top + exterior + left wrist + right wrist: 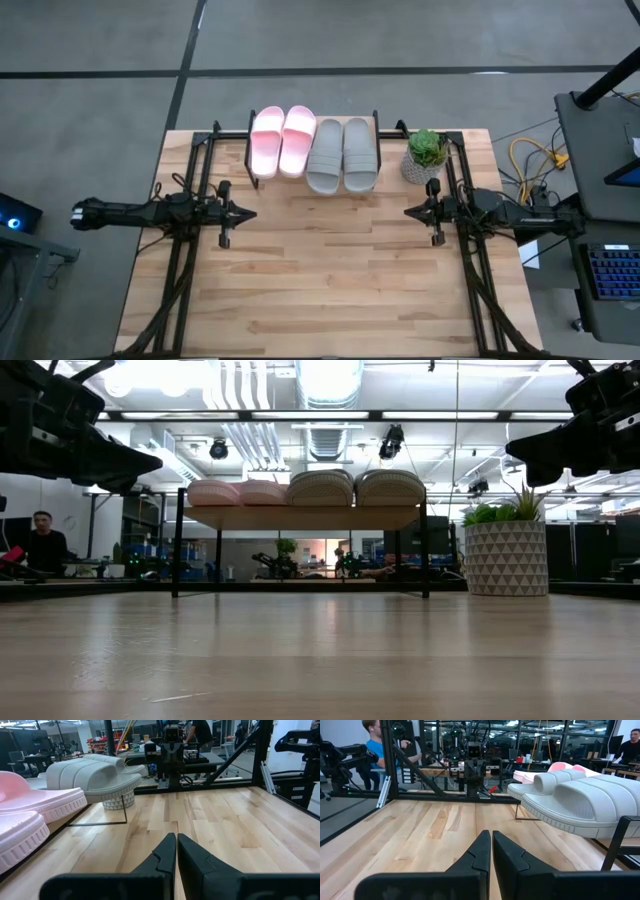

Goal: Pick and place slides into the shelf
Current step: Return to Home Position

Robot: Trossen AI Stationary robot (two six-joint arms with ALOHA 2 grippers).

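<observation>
A light pink pair of slides [283,140] and a grey pair [342,153] lie side by side, soles down, on the shelf [300,518], a low wooden plank on thin black legs at the table's far edge. My left gripper [250,213] hovers shut at the table's left, pointing level toward the middle. Opposite it, at the table's right, my right gripper [408,212] is shut too and points level at it. Neither holds anything. In the wrist views the slides [92,772] [585,800] sit off to the side.
A potted green plant [425,156] in a white patterned pot stands right of the shelf. Black frame rails [190,220] [465,230] run along both table sides. Bare wood [330,270] spreads between and in front of the grippers. People sit in the room beyond.
</observation>
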